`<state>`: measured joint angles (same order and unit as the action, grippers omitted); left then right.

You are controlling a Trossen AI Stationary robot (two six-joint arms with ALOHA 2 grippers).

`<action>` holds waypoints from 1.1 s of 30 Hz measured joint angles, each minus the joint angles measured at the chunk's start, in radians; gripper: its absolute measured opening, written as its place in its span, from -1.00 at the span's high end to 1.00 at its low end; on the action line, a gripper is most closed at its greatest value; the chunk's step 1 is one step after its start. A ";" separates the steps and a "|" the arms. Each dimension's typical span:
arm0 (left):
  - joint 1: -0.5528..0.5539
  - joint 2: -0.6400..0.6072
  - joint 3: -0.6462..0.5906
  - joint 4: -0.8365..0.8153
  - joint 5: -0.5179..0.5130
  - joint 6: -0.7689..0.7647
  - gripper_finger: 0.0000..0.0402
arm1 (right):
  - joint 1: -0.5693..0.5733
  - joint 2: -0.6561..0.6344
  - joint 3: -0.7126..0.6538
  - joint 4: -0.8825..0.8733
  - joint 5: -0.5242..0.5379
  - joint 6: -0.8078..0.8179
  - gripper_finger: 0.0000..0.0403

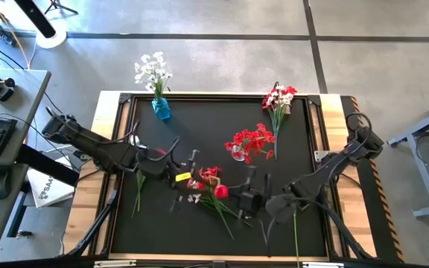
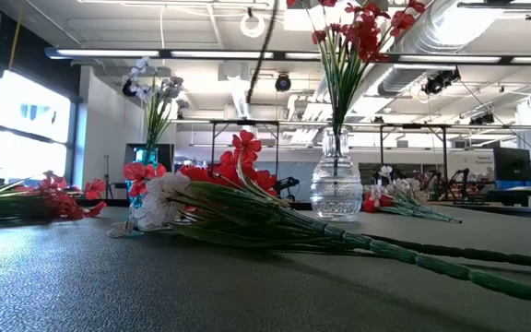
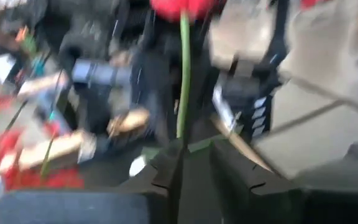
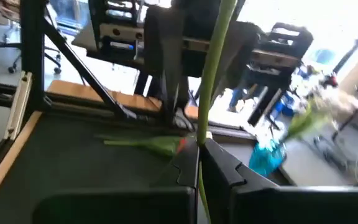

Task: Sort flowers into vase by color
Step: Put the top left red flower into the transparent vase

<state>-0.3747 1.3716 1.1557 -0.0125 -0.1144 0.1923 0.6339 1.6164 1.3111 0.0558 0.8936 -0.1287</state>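
On my black-matted counter (image 1: 199,112), both hands sit near the clear glass vase (image 1: 238,153). Left hand is clamped on a red-bloomed green stem (image 4: 213,68); right hand looks barely parted around another stem, so it could slip or snap.

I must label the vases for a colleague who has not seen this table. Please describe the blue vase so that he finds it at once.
Start from the black table mat in the high view and go to its far left corner. There, on the mat's edge, stands the small blue vase with white flowers. The only other vase is the clear glass vase nearer the centre, holding red flowers.
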 joint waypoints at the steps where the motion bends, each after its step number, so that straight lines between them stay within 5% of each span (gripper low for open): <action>1: 0.000 -0.006 0.000 -0.042 -0.034 -0.018 0.60 | 0.014 -0.015 -0.009 -0.032 0.026 0.035 1.00; 7: -0.025 -0.019 -0.001 -0.240 -0.242 -0.116 0.53 | 0.114 -0.137 -0.078 -0.397 0.284 0.436 1.00; 17: -0.071 -0.018 -0.122 -0.286 -0.552 -0.251 0.53 | 0.156 -0.270 -0.149 -0.995 0.397 1.093 1.00; 26: -0.029 -0.018 -0.315 -0.145 -0.566 -0.318 0.53 | 0.026 -0.309 -0.149 -1.135 0.387 0.919 1.00; 33: 0.026 -0.018 -0.397 -0.089 -0.570 -0.382 0.53 | -0.109 -0.468 -0.149 -1.198 0.321 0.843 1.00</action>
<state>-0.3487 1.3537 0.7586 -0.1017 -0.6839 -0.1893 0.5250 1.1487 1.1618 -1.1423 1.2149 0.7140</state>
